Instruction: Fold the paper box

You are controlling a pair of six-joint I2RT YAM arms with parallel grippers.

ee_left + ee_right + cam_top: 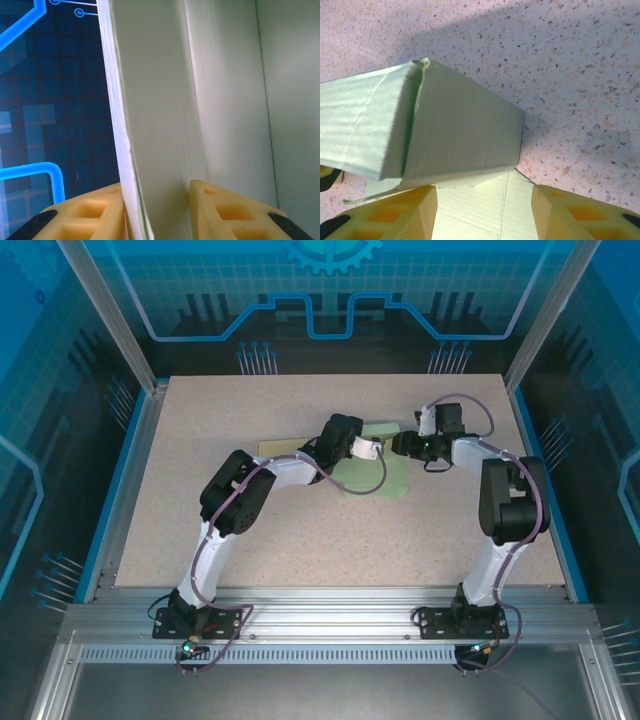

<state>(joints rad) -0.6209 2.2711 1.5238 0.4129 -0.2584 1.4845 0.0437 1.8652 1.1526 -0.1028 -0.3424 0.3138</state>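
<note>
Now | paper box [395, 483] part-folded | L hand [156, 186] pinches it | R hand [484, 190] spread

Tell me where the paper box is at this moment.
In the top view the paper box lies on the table, a little beyond its middle, where the left gripper and the right gripper meet.

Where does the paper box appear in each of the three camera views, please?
Top external: paper box, centre of the speckled table.
Left wrist: its pale panel, middle and right.
Right wrist: its folded green wall, left and centre.
Shared landmark: speckled table, top external and right wrist.
</note>
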